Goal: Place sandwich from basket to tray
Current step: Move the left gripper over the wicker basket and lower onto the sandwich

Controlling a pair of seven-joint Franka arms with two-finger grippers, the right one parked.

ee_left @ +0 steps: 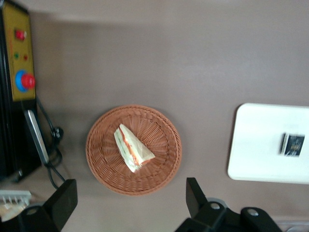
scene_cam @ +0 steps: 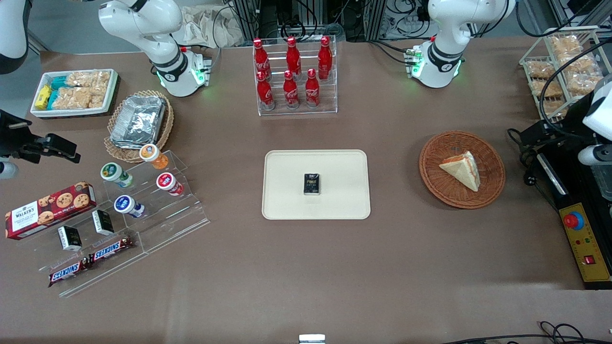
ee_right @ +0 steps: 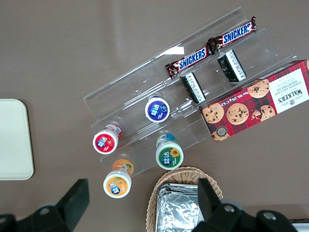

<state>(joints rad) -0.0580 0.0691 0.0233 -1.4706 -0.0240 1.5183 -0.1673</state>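
The sandwich (scene_cam: 463, 169), a pale bread wedge with orange and green filling, lies in the reddish-brown wicker basket (scene_cam: 432, 177). Both also show in the left wrist view, the sandwich (ee_left: 133, 149) in the basket (ee_left: 104, 164). The cream tray (scene_cam: 287, 191) lies mid-table, toward the parked arm's end from the basket, and shows in the wrist view (ee_left: 256, 145). My left gripper (ee_left: 128, 200) is open and empty, its jaws wide apart, held high over the table beside the basket. In the front view the gripper (scene_cam: 531, 134) is at the working arm's end.
A small black box (scene_cam: 311, 184) lies on the tray. A yellow control box with a red button (scene_cam: 581, 239) and cables lie by the basket at the working arm's end. A rack of red bottles (scene_cam: 294, 76) stands farther from the front camera. A wire rack of snack packs (scene_cam: 559, 67) stands nearby.
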